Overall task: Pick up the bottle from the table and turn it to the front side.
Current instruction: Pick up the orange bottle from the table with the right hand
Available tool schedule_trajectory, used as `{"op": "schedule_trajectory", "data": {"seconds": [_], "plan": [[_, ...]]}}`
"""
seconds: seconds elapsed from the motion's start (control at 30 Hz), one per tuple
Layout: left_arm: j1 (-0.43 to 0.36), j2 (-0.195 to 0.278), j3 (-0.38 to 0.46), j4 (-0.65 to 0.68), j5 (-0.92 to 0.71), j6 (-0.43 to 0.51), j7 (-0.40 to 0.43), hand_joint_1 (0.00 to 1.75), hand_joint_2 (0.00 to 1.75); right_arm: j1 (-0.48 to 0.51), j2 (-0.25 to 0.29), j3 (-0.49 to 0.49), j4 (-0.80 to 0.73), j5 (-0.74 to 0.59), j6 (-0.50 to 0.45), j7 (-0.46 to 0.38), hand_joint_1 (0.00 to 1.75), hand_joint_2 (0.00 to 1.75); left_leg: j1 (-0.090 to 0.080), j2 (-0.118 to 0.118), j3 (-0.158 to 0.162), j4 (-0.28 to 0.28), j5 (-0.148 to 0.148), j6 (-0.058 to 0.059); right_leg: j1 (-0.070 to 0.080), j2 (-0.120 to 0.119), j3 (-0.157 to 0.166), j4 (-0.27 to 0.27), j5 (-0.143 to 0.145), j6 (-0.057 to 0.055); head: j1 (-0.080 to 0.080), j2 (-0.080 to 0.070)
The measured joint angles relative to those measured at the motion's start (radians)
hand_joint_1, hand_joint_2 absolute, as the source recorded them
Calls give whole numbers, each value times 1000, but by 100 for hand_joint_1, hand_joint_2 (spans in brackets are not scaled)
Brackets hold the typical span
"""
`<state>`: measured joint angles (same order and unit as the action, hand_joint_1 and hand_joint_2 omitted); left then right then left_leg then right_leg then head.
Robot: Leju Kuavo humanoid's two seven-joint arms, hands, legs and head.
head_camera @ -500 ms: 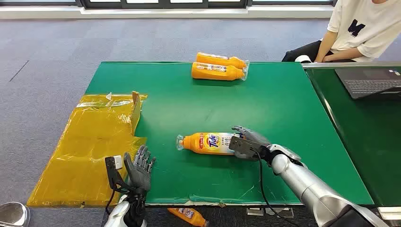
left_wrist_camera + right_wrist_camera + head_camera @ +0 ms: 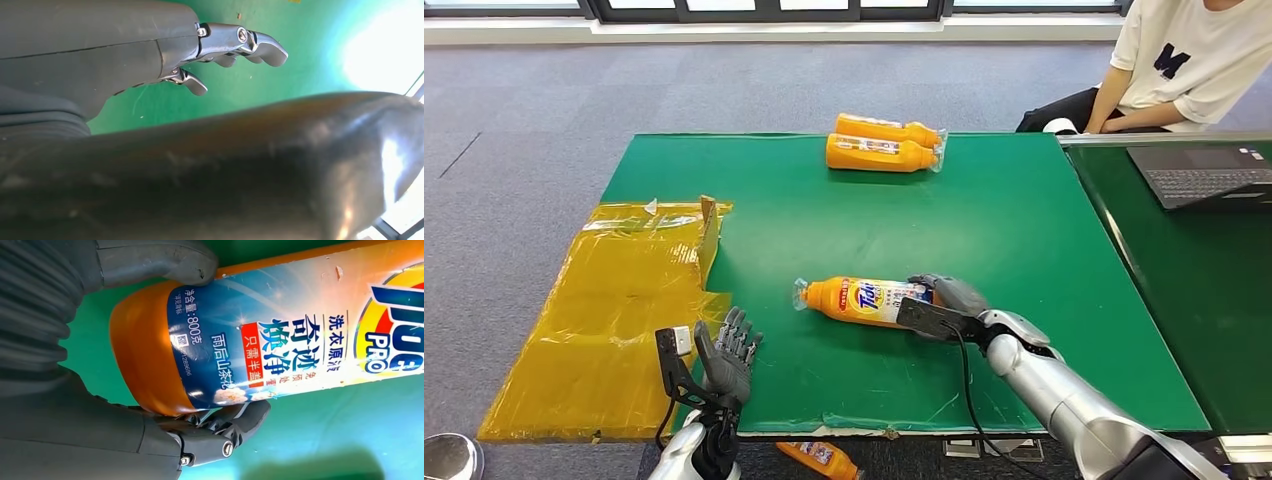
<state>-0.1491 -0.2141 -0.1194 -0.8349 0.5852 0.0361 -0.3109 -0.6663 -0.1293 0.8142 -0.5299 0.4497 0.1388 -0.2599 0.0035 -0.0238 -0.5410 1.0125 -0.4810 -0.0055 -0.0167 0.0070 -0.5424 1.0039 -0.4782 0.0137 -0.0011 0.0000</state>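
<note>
An orange Tide bottle lies on its side on the green table, cap pointing left, its blue and white label facing up. My right hand grips the bottle's base end. The right wrist view shows the bottle with the thumb on one side and the fingers curled round the other. My left hand hovers at the table's front left edge with fingers spread and nothing in it. Its fingers stand apart above the green top.
Two more orange bottles lie side by side at the table's far edge. A flattened yellow sheet covers the left side. Another bottle lies on the floor below the front edge. A person sits far right beside a laptop.
My right hand's fingers have curled tighter round the bottle's base, and the bottle lies in about the same place. The left hand has barely moved.
</note>
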Motion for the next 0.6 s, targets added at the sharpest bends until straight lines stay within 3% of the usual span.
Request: {"op": "schedule_trajectory", "data": {"seconds": [0.37, 0.6], "plan": [[7, 0, 0, 3, 5, -2, 0, 0, 0, 17, 10, 1, 1, 24, -46, 2, 175, 175, 1, 1, 8, 0, -7, -1, 1, 1, 12, 0, -6, -2, 0, 0], [28, -3, 0, -29, -1, 13, -21, 0, 0, 60, 44, -20, -37, 68, -292, 5, 175, 175, 2, 1, 11, 0, -12, -2, 2, 2, 16, 1, -11, -2, 0, 0]]}}
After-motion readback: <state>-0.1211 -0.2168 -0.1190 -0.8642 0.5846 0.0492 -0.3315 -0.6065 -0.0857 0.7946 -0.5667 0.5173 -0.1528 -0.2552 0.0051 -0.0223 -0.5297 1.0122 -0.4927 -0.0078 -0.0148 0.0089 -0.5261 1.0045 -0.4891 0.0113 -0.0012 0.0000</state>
